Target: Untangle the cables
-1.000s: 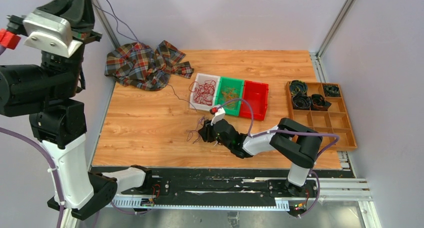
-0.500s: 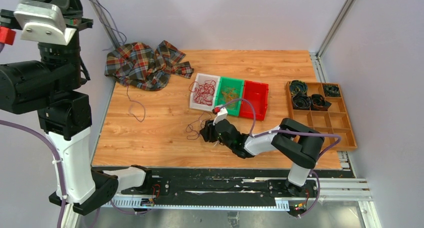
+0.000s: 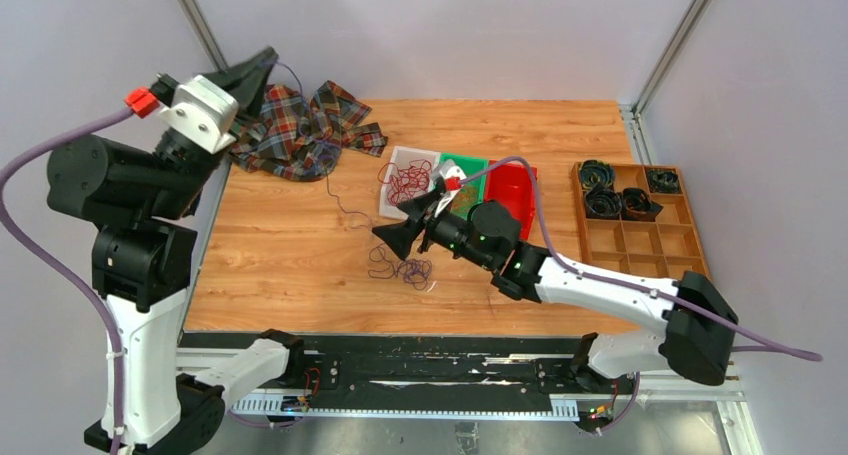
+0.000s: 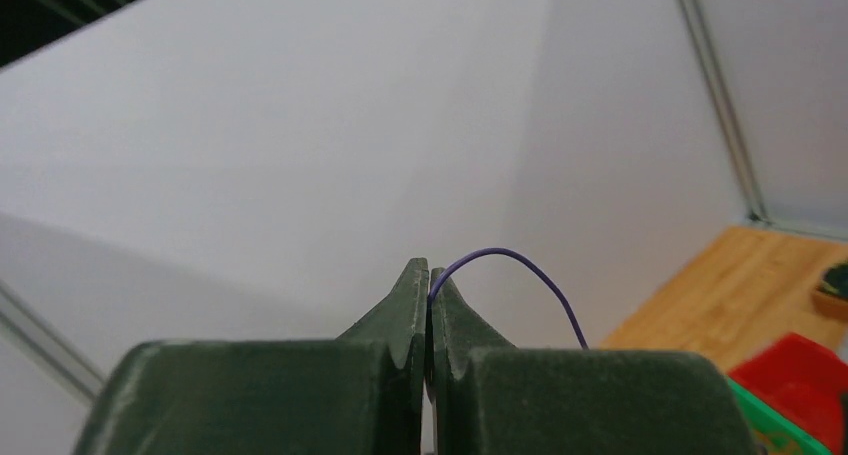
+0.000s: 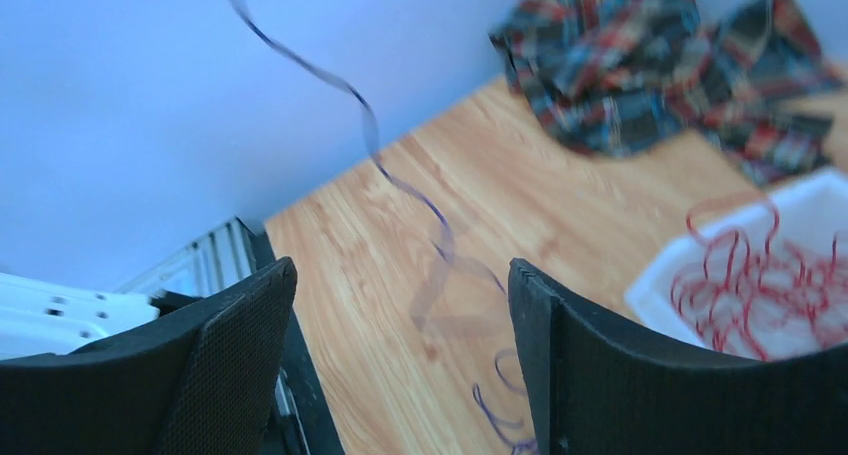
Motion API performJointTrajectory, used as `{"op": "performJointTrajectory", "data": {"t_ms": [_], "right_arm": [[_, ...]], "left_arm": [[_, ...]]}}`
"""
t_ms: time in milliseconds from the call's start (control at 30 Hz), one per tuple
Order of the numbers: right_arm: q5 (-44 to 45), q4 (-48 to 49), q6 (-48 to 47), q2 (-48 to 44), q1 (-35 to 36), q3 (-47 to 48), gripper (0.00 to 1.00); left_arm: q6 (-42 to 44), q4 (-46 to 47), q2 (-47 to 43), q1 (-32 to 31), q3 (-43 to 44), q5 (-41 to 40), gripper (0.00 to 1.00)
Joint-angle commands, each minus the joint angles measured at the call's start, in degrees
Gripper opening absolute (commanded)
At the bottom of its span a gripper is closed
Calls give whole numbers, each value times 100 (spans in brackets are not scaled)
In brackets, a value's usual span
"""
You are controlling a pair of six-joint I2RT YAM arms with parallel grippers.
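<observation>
A small tangle of purple cables (image 3: 404, 270) lies on the wooden table. One purple cable (image 3: 332, 187) runs from it up to my left gripper (image 3: 265, 57), which is raised above the plaid cloth. In the left wrist view the gripper (image 4: 430, 275) is shut on that purple cable (image 4: 500, 253), which arcs out to the right. My right gripper (image 3: 390, 240) hovers open and empty high above the tangle. In the right wrist view the gripper (image 5: 400, 270) is wide open, with the blurred purple cable (image 5: 370, 125) hanging in front of it. Red cables (image 3: 408, 183) lie in the white bin and orange ones (image 3: 460, 187) in the green bin.
A plaid cloth (image 3: 290, 125) is crumpled at the table's back left. The white bin (image 3: 392, 205), green bin (image 3: 474, 165) and red bin (image 3: 508, 197) stand in a row at mid-table. A wooden compartment tray (image 3: 690, 245) with black coils sits at the right.
My left arm has swung down and to the right with the purple cable, its gripper now over the cloth. My right gripper has lifted off the tangle and stands open above it.
</observation>
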Motion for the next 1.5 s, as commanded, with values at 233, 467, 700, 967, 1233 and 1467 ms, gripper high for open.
{"op": "performJointTrajectory", "data": {"t_ms": [233, 467, 700, 967, 1233, 1467], "right_arm": [[-1433, -264, -662, 58, -44, 1329, 78], [-1115, -359, -474, 655, -46, 1823, 49], [-881, -124, -297, 316, -145, 1491, 1], [-193, -185, -241, -355, -367, 567, 48], [765, -657, -93, -845, -781, 125, 56], [3130, -1550, -86, -1487, -1087, -119, 55]], "left_arm": [[-1071, -516, -580, -22, -1109, 1005, 0], [-1475, -548, -454, -23, -1095, 1094, 1], [-1823, -453, -423, -31, -1374, 1138, 1], [-1703, -302, 45, -429, -1041, 880, 1], [-1151, -398, 1206, -1272, 412, 688, 0], [-628, -490, 2179, -1956, 1281, 507, 0]]}}
